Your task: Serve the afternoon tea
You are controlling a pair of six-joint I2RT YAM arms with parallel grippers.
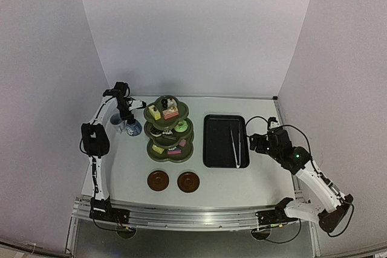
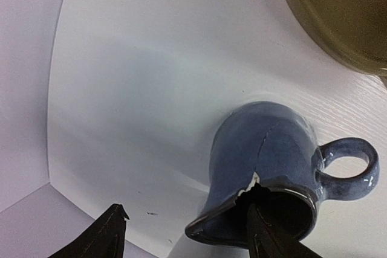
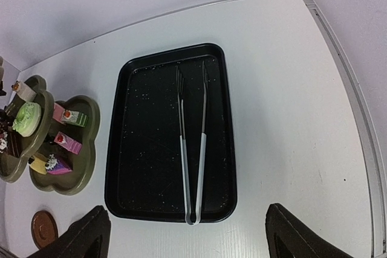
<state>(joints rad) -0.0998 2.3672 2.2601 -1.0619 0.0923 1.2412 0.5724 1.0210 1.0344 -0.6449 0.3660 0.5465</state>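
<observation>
The small dark-blue pot [image 2: 272, 155] stands at the back left of the table, also in the top view [image 1: 134, 129], next to the pale cup [image 1: 117, 124]. My left gripper [image 2: 185, 211] is open over the pot: its right finger [image 2: 266, 237] is inside the pot's mouth and its left finger hangs outside over the table. The olive-green three-tier stand [image 1: 158, 153] carries several small cakes [image 1: 171, 113] on its tiers and also shows in the right wrist view [image 3: 84, 170]. Two brown saucers [image 1: 158, 180] [image 1: 188, 182] lie bare in front of it. My right gripper [image 3: 187, 217] is open and empty, above the tray's near edge.
A black rectangular tray [image 1: 216, 143] lies right of the stand with thin white tongs [image 3: 193, 149] in it. White walls close the back and both sides. The pot's rim has a chip and a crack running down from it.
</observation>
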